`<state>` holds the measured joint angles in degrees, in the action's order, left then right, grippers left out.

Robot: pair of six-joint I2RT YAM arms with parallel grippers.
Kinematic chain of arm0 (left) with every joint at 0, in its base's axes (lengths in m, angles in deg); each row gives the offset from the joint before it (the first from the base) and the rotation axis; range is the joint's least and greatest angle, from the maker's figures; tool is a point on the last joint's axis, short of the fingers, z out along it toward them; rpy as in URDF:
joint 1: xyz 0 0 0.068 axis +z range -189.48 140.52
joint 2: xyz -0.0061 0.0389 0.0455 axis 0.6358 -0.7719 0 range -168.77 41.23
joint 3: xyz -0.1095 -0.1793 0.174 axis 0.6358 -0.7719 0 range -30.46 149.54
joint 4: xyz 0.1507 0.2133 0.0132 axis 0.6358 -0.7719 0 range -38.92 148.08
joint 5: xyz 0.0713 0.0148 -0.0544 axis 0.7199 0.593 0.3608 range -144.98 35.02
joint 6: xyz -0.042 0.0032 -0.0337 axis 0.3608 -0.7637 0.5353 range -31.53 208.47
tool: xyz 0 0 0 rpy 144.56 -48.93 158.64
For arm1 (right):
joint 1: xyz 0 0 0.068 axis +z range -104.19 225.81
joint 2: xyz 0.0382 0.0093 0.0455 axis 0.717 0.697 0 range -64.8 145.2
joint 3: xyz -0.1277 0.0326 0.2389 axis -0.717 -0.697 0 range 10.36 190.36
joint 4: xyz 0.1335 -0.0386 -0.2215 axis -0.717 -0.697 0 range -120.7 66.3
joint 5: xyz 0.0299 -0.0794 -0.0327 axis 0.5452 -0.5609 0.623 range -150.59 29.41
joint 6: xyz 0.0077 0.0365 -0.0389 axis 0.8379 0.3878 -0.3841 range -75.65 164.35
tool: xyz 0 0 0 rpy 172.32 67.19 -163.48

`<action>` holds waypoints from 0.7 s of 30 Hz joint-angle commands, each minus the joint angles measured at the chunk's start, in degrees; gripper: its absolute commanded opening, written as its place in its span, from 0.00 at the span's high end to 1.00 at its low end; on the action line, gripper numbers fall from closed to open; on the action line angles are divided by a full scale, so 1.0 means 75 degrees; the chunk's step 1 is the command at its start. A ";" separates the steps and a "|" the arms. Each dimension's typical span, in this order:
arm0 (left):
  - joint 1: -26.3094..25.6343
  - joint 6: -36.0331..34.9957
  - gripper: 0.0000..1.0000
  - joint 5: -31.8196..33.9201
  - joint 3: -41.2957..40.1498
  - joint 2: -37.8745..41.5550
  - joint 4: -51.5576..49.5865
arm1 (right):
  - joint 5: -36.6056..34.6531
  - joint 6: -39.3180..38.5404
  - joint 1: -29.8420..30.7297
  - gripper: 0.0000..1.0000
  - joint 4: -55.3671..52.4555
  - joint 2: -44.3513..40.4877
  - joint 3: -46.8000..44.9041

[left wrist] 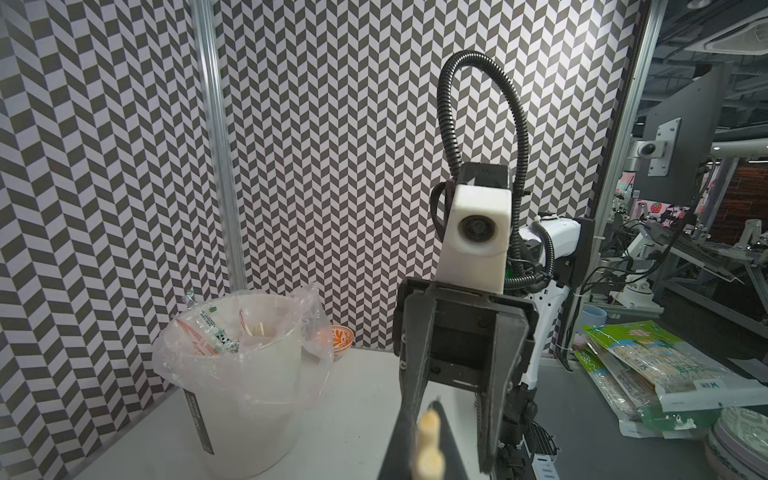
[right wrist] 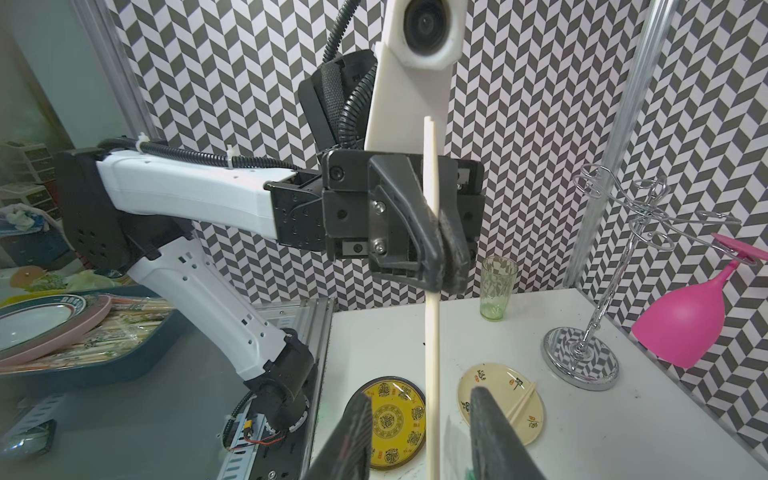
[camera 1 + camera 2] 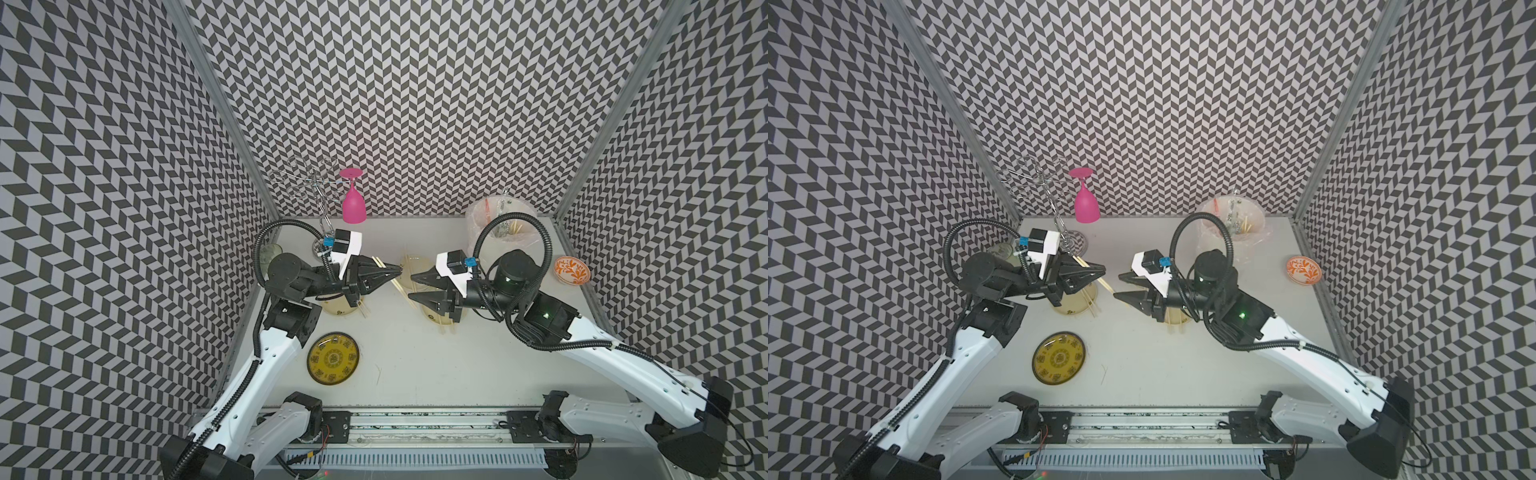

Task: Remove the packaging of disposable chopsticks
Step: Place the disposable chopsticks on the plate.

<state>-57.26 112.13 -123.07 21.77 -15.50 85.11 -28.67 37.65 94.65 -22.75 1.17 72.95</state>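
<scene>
Well clear of the lined bin (image 1: 249, 399), on the side of it towards the left arm, the disposable chopsticks (image 2: 432, 340) are held in the air as a bare-looking pair, pinched near mid-length by the closed left gripper (image 2: 442, 249). The right gripper (image 3: 410, 286) is seen with its jaws apart, one on either side of the pair's free length and touching neither stick. The packaging (image 1: 208, 336) is found inside the bin, as crumpled sleeves with green and red-orange print. Whether any film clings to the held pair's free end cannot be told.

A slip is judged the main risk. The pair is clamped at one narrow spot only, so a push from a right finger closed off-centre could lever the sticks round in the pads or drag them out. They would then be dropped onto the table (image 3: 415, 365), well short of the bin. The two sticks could also be forced apart by a sideways squeeze. A knock between the claws is possible too, their tips being close together.
</scene>
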 commanded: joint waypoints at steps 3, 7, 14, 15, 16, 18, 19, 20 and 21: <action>0.0050 0.0185 1.00 -0.0208 -0.0061 0.0092 0.0394 | -0.0111 -0.0272 0.0176 0.62 -0.0130 0.0358 0.0405; 0.0050 0.0222 1.00 -0.0214 -0.0061 0.0105 0.0416 | -0.0133 -0.0356 0.0273 0.62 -0.0488 0.0675 0.0699; 0.0050 0.0360 1.00 -0.0237 -0.0114 0.0164 0.0644 | 0.0184 -0.0232 0.0344 0.71 -0.0421 0.0850 0.0807; 0.0050 0.0361 1.00 -0.0220 -0.0120 0.0163 0.0643 | 0.0188 -0.0222 0.0355 0.75 -0.0452 0.0861 0.0848; 0.0056 0.0361 1.00 -0.0214 -0.0120 0.0168 0.0649 | 0.0182 -0.0214 0.0352 0.80 -0.0462 0.0874 0.0857; 0.0080 0.0361 1.00 -0.0164 -0.0120 0.0192 0.0644 | 0.0119 -0.0197 0.0355 0.84 -0.0471 0.0863 0.0876; 0.0096 0.0371 1.00 -0.0118 -0.0131 0.0207 0.0662 | 0.0087 -0.0165 0.0355 0.87 -0.0478 0.0859 0.0886; 0.0108 0.0383 1.00 -0.0098 -0.0143 0.0236 0.0685 | 0.0081 -0.0140 0.0352 0.90 -0.0496 0.0856 0.0906; 0.0130 0.0422 1.00 -0.0076 -0.0164 0.0251 0.0740 | 0.0083 -0.0099 0.0355 0.95 -0.0511 0.0858 0.0919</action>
<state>-56.93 114.10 -123.77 20.87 -14.82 88.10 -28.43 36.82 97.01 -27.65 7.53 78.00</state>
